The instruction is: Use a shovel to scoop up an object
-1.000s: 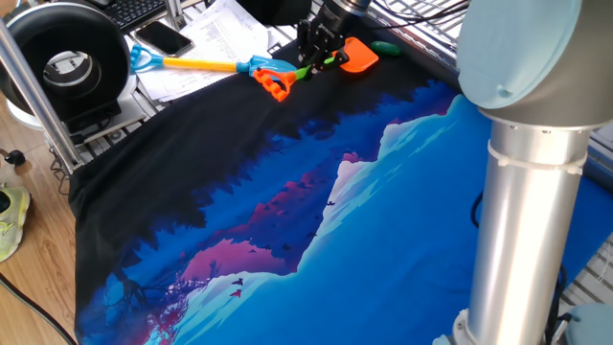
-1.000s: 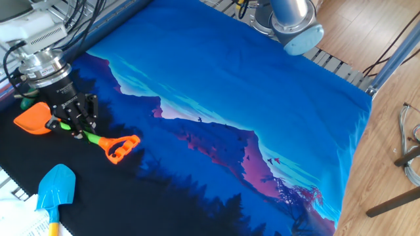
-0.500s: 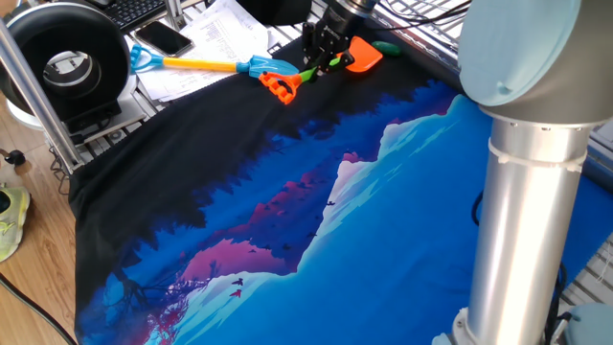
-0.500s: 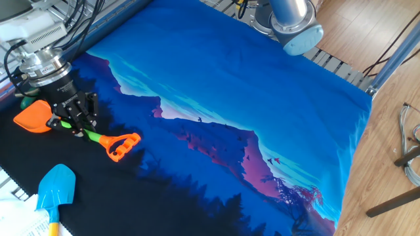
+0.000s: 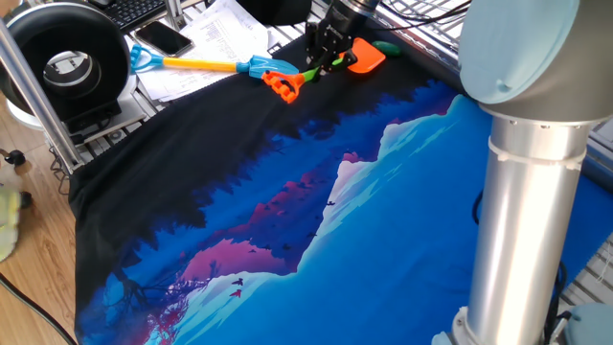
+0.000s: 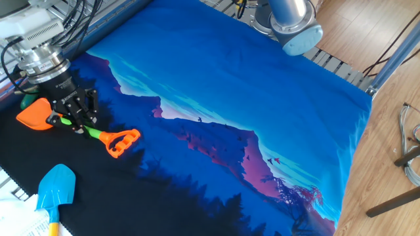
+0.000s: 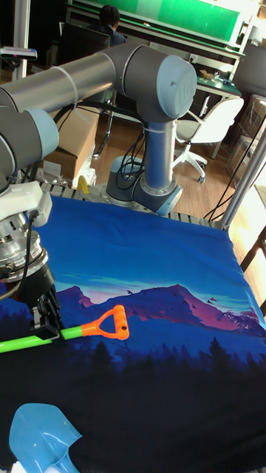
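The other fixed view shows the hand [image 6: 73, 117] at the left edge of the frame, its fingers pinching the lime-green shaft of the shovel [image 6: 72, 123]. The orange blade points toward the left edge and the orange D-handle trails toward the centre, just above the dark part of the printed cloth on the worktop [image 6: 262, 98]. The object [image 6: 26, 102] peeks out as a small dark green shape right behind the blade's upper edge, at or just beyond the cloth's border; whether blade and object touch cannot be told here.

In one fixed view, at top centre, the blade sits just beside the green piece [image 5: 388, 46], its tip aimed at it.

The tall fixed view, at lower left, confirms the grip on the shaft, with the D-handle clear of the fingers. A blue-bladed shovel [image 6: 55, 187] lies unused at the lower left.

Judged from this, the pickup of the tool is done and the blade is lined up; the object does not appear to be on the blade yet, so the scoop itself and any lift remain.
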### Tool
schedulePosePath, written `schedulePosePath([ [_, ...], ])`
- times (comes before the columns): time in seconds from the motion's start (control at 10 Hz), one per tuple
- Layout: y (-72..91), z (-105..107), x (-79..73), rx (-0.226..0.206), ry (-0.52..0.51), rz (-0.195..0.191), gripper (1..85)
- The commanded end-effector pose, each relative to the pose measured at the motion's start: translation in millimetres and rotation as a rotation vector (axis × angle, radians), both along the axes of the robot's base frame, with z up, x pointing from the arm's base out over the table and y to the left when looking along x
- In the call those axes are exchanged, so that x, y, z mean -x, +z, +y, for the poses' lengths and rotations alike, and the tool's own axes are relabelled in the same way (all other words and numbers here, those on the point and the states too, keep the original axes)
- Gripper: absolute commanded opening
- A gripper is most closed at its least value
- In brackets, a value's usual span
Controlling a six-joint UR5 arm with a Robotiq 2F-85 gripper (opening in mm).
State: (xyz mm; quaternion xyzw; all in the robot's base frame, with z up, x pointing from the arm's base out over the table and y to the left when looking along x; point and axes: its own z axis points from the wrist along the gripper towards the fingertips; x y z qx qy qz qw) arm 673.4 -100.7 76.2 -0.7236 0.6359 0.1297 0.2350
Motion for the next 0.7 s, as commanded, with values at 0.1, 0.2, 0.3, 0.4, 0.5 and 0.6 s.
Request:
schedulePosePath([
  [0.1, 7.6, -6, 5.8, -0.068, -0.038, 0.012, 1.3],
  [0.2, 6.4, -9, 8.2, -0.074, -0.034, 0.009, 1.3],
  [0.3, 5.6, -13, 10.0, -0.068, -0.027, 0.007, 1.3],
  [0.4, 3.6, -18, 11.8, -0.055, -0.019, 0.005, 1.3],
  [0.5, 1.1, -21, 12.5, -0.042, -0.017, 0.003, 1.3],
  [0.6, -1.6, -24, 15.2, -0.031, -0.006, 0.006, 1.3],
])
